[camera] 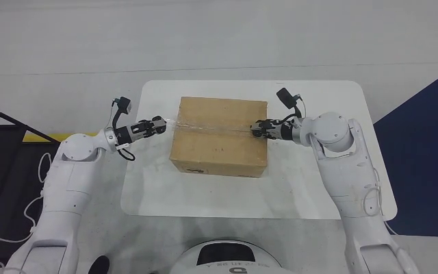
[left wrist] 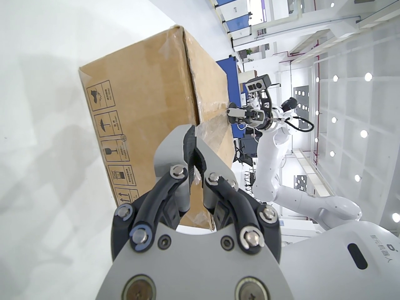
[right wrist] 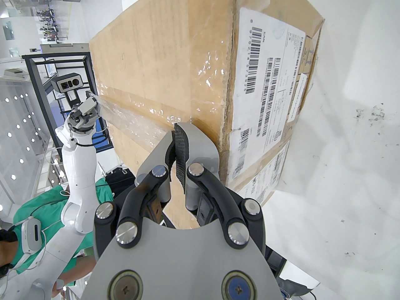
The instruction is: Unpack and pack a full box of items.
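Top view, and the cardboard box (camera: 219, 147) sits closed in the middle of the white table (camera: 328, 103); clear tape (camera: 209, 128) runs along its top seam; the left gripper (camera: 161, 125) is at one end of that seam, fingers pinched on a strip of the tape stretched out past the box edge; the right gripper (camera: 258, 129) is at the opposite end, fingers pressed together at the top edge; tape between them, I cannot tell; a barcode label (right wrist: 268, 73) covers the box face on that side.
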